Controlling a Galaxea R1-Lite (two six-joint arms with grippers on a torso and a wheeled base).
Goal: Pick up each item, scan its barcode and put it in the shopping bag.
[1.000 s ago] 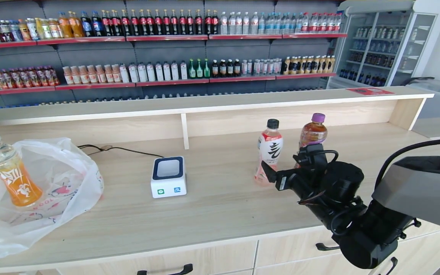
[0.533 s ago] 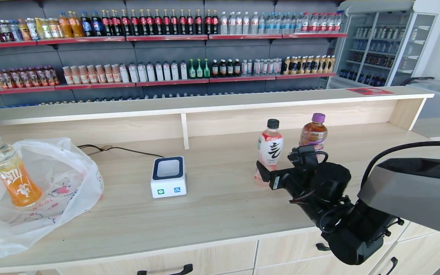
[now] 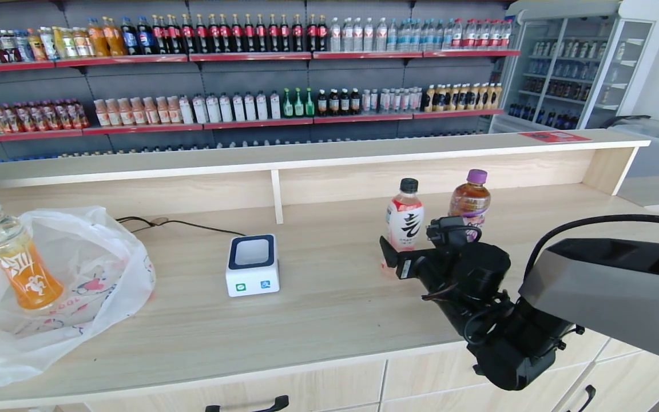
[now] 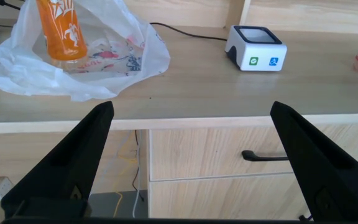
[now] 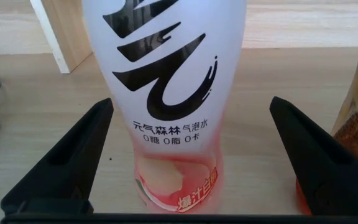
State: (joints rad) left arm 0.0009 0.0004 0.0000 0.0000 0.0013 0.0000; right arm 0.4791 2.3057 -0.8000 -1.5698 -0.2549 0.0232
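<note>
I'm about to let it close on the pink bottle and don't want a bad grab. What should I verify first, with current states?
1. Right hand open: ok.
2. Pink bottle between its fingers: ok.
3. Pink bottle upright: ok.
4. Purple-capped bottle apart from the fingers: cannot tell; it stands close to one.
5. Scanner window uncovered: ok.
6. Shopping bag open, orange bottle inside: ok.

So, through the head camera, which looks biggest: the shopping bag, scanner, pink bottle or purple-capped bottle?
1. shopping bag, by far.
2. pink bottle and scanner: too alike to rank.
3. purple-capped bottle, though it stands farther back and is partly hidden.
</note>
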